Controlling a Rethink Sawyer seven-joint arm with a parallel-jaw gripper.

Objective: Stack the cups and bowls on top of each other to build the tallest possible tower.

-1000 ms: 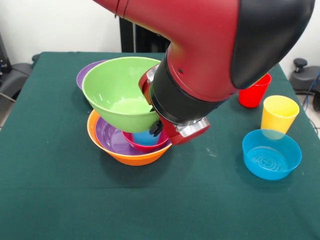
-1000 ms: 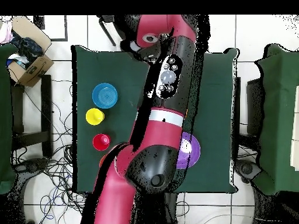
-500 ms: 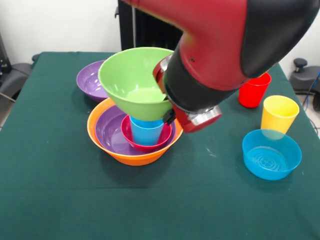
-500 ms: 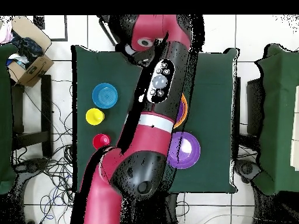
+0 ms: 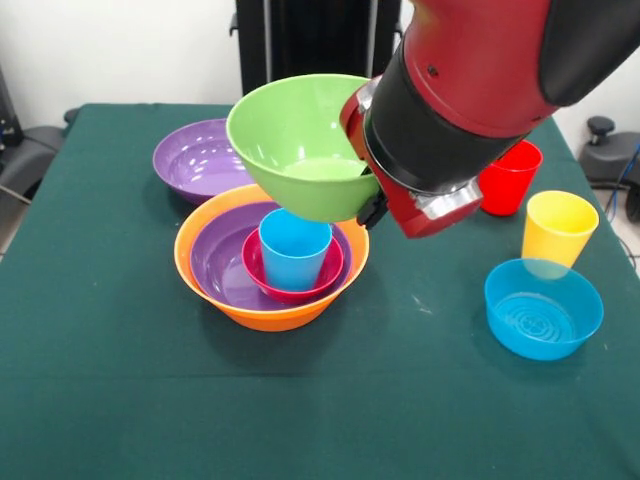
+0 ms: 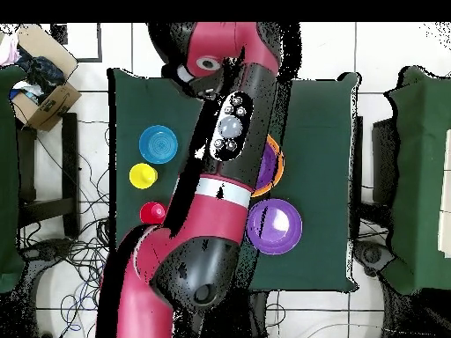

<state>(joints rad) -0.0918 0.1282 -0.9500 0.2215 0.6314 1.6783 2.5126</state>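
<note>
A lime green bowl hangs tilted in the air, above and just behind the tower. My gripper is shut on the green bowl's right rim, with its fingers mostly hidden behind the bowl. The tower is a large orange bowl holding a purple bowl, a small pink-red bowl and an upright blue cup. In the overhead view the arm hides all but a strip of the orange bowl and the purple bowl in it.
A second purple bowl stands behind the tower on the left. To the right are a red cup, a yellow cup and a small blue bowl.
The arm has risen and swung right in the front view, carrying the green bowl up off the tower. The blue cup now shows whole.
</note>
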